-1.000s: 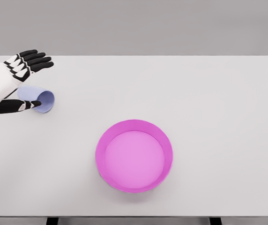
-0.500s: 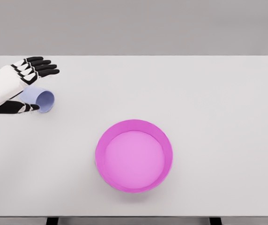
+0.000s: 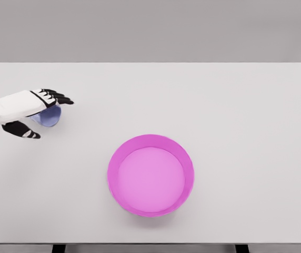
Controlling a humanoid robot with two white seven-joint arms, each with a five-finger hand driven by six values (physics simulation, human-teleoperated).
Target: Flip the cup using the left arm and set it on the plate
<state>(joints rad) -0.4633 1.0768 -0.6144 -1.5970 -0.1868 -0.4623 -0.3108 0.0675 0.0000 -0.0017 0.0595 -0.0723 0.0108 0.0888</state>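
A: What's changed vs. half a sec ago?

B: Left hand (image 3: 32, 108) rolled over. Earlier the fingers were fanned out behind the cup and the thumb lay in front by the rim; now the palm faces down over the cup (image 3: 49, 116), fingers stretched across its top, and more of the cup is covered. Plate hasn't budged.

A: Where's the cup rel. to the hand?

B: Under it. Pale lavender, only its right-hand end shows, poking out beneath the black fingers (image 3: 56, 96) at the far left of the table (image 3: 234, 105). Thumb (image 3: 21, 130) sits lower left of it, nearer the camera, apart from what's visible of the cup.

A: Gripping it?

B: Can't say for sure. Fingers lie extended over it, not curled round, thumb splayed out, so the hand looks unclenched. Contact w/ the cup isn't clear from this angle.

A: Cup on its side or lifted?

B: Can't tell; too much is hidden.

A: Plate?

B: Magenta plate (image 3: 183, 158), raised rim, front-centre of the table, well apart from cup and hand, to their lower right.
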